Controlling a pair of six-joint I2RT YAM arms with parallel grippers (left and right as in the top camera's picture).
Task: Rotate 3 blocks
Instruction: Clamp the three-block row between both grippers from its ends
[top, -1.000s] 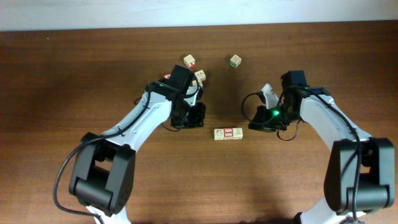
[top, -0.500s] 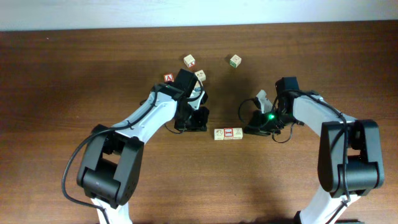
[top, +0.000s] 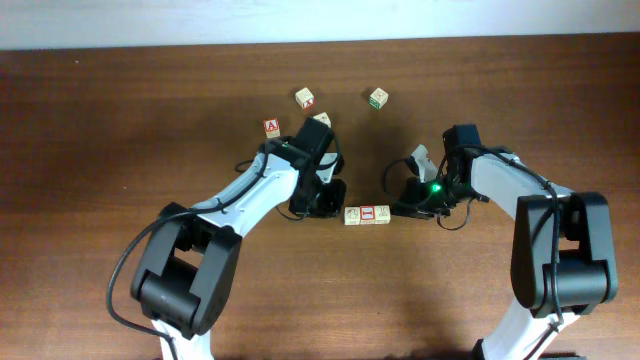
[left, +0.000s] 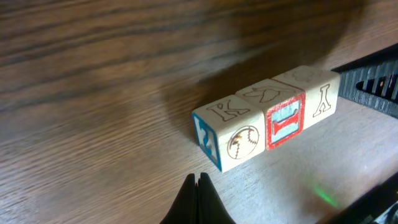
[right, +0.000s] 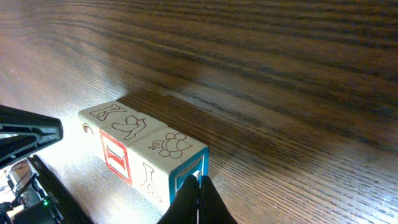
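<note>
three blocks (top: 367, 214) sit pressed side by side in one short row near the middle of the table (top: 120, 120), their faces touching. the centre one shows a red-framed face on its side, and the end block nearest the left arm has a letter k on top. the row lies between the two arms, which is probably why they flank it: each can reach one end.

the left gripper (top: 333, 200) stands just beside the k end, pinched together with nothing held. in the left wrist view its closed tips point toward the blue end face without touching it. the right gripper (top: 402, 205) is at the other end, jaws likewise pressed together and empty. its tips are very near or touching the blue-framed end face of the block with the turtle on top; i cannot tell which.

closed tips seem better suited to nudging a corner and turning the row than to lifting it.

four loose cubes (top: 305, 97) lie well apart from the row toward the far edge, around the left arm, one partly hidden by it.
</note>
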